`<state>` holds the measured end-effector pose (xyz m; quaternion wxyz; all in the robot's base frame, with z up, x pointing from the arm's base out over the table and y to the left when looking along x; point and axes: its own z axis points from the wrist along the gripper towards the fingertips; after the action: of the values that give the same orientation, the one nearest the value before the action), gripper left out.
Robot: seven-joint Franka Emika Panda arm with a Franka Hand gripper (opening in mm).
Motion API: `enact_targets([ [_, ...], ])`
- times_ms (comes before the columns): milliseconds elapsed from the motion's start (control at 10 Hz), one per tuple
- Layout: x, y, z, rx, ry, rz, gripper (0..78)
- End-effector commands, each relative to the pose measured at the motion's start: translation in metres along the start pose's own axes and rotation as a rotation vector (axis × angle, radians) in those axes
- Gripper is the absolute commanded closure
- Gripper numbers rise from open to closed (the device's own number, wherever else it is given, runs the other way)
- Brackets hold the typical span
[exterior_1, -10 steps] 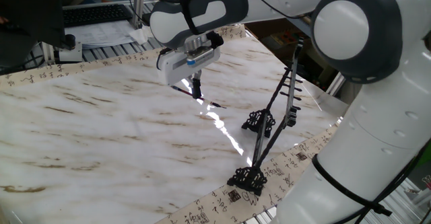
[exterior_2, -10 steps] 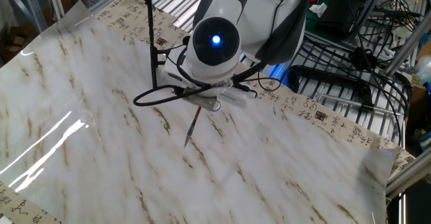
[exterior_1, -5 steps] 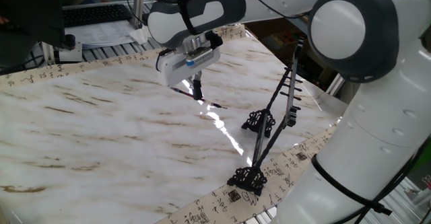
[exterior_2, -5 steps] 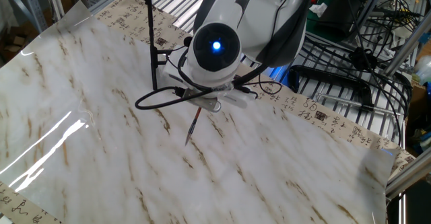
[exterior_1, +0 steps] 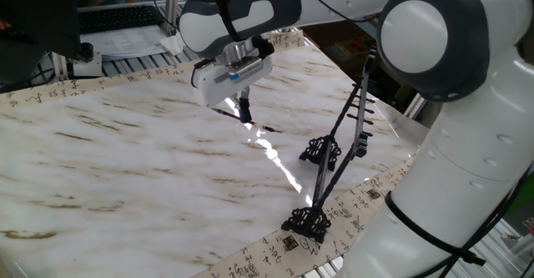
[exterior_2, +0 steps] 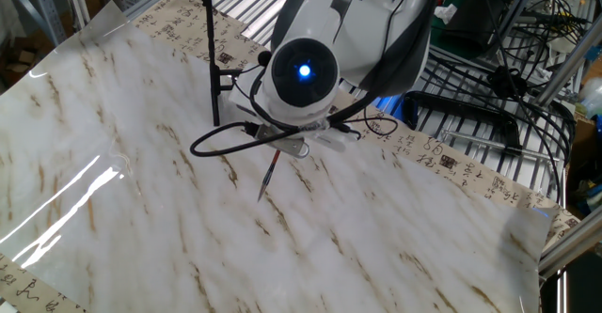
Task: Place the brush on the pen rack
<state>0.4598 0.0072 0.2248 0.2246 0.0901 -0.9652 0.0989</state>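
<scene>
The brush [exterior_2: 268, 179] is a thin dark stick slanting down above the marble tabletop, its upper end under my wrist. In the one fixed view it shows as a thin line [exterior_1: 224, 108] running past my fingers. My gripper [exterior_1: 244, 118] points down at the table at a tilt, its dark fingers close together on the brush's shaft. In the other fixed view the wrist hides the fingers. The black pen rack [exterior_1: 334, 157] stands to the right of the gripper near the table edge, leaning, with two scrolled feet. It also shows behind the arm [exterior_2: 215, 64].
The marble-patterned tabletop [exterior_1: 125, 161] has a paper strip with characters along its edges [exterior_2: 442, 158]. Black cables [exterior_2: 221, 142] loop beside the wrist. Metal shelving and wires [exterior_2: 508, 59] lie beyond the table. A bright glare streak [exterior_1: 279, 165] crosses the top.
The arm's wrist has shifted slightly up and to the side. The fingers and the brush stay at almost the same spot above the table.
</scene>
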Motion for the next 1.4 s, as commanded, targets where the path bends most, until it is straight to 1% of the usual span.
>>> enact_targets([
  [100, 0.0004, -0.0003, -0.0012, 0.007, -0.001, 0.003, 76.4],
  [500, 0.0004, -0.0003, -0.0012, 0.012, 0.001, 0.021, 76.4],
  [800, 0.0004, -0.0003, -0.0012, 0.019, -0.024, 0.065, 76.4],
  [900, 0.0004, -0.0003, -0.0012, 0.019, -0.024, 0.065, 76.4],
  [1000, 0.0004, -0.0003, -0.0012, 0.017, -0.026, 0.125, 76.4],
  [1200, 0.0004, -0.0003, -0.0012, 0.016, -0.034, 0.151, 76.4],
  [1400, 0.0004, -0.0003, -0.0012, 0.007, -0.039, 0.164, 76.4],
])
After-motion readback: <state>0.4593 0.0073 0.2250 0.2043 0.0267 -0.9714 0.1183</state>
